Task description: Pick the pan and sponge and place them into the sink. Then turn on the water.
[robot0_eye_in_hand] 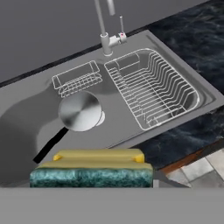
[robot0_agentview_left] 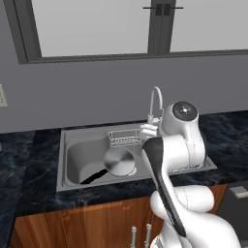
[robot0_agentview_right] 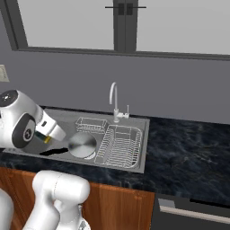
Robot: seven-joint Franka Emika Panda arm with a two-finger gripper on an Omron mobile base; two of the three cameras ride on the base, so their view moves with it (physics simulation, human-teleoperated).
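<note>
sink (robot0_eye_in_hand: 26, 109): pan (robot0_eye_in_hand: 80, 110) inside; end effector (robot0_eye_in_hand: 92, 175): holding sponge (robot0_eye_in_hand: 92, 171) above sink

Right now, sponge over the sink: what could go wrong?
1. The sponge hangs in the gripper near the sink's front rim; released here, it may land on the counter.
2. It could drop onto the pan instead of the bare basin.
3. Reaching the faucet next, the arm might clip the dish rack.

Dark marble counter (robot0_agentview_right: 188, 152); sink (robot0_agentview_right: 143, 134) set in.

Dark marble counter (robot0_agentview_right: 188, 148), wooden cabinet fronts (robot0_agentview_left: 72, 223) below (window (robot0_agentview_left: 97, 24) above the grey wall).
</note>
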